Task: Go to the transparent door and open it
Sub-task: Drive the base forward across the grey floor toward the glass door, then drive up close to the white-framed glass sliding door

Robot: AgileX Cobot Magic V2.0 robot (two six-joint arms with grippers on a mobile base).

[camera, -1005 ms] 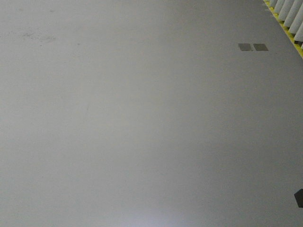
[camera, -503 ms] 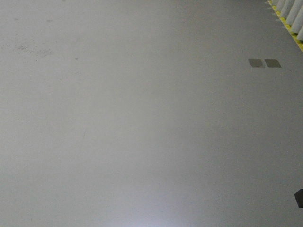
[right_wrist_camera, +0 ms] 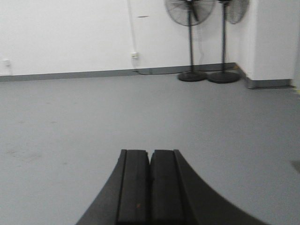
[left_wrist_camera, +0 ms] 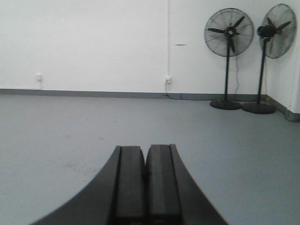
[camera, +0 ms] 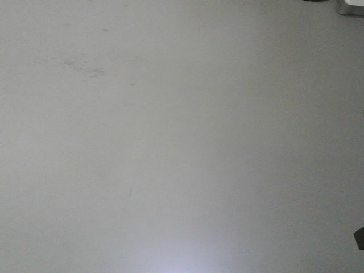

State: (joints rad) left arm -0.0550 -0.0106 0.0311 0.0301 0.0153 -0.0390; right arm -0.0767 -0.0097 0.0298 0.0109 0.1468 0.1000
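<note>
The transparent door is out of view in every frame. My left gripper (left_wrist_camera: 146, 148) is shut, its two dark fingers pressed together with nothing between them, pointing over bare grey floor toward a white wall. My right gripper (right_wrist_camera: 150, 152) is shut and empty as well, held low above the same floor. The front view holds mostly grey floor (camera: 170, 142).
Two black pedestal fans (left_wrist_camera: 228, 56) (left_wrist_camera: 272, 51) stand against the white wall at the far right, also in the right wrist view (right_wrist_camera: 191, 37). A white column corner (right_wrist_camera: 272, 42) stands right of them. Wall sockets (left_wrist_camera: 168, 80) sit low on the wall.
The floor in the front view has slid: the two dark floor patches and the yellow-edged strip at the top right have gone out of frame, and the scuff marks shifted right and down.
</note>
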